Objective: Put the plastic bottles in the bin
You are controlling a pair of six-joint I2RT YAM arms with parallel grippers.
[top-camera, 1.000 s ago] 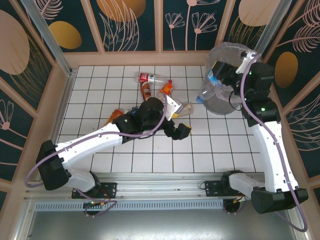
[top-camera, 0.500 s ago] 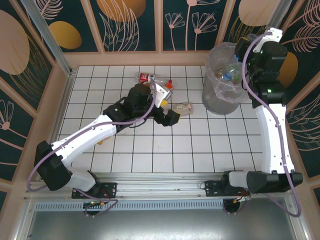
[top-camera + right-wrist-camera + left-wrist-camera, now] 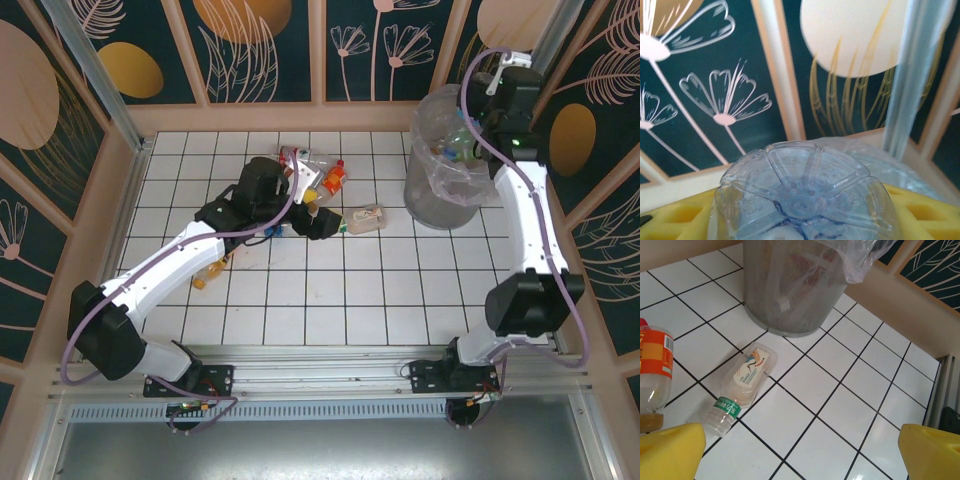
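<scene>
The right tool (image 3: 800, 220) is gripping a clear bottle (image 3: 800, 195), partway closed, its yellow fingers (image 3: 675, 217) pressing either side of the ribbed base. The arm is holding the bottle high over the bin (image 3: 440, 205), which is standing near the far right corner of the surface (image 3: 400, 290). Holding it above the bagged rim is, I judge, setting up a straight drop to join the bottles showing inside.

The left tool (image 3: 800, 455) is hanging wide open and holding nothing. It is reaching toward the middle of the far edge, where a loose cluster of bottles (image 3: 305, 170) is lying. Its fingers are framing a flattened green-labelled bottle (image 3: 742, 387) lying on its side just beside the bin, with an orange-labelled bottle (image 3: 655, 375) lying farther from the bin. That spread stance is probably readying the next pick while the right arm is unloading.
</scene>
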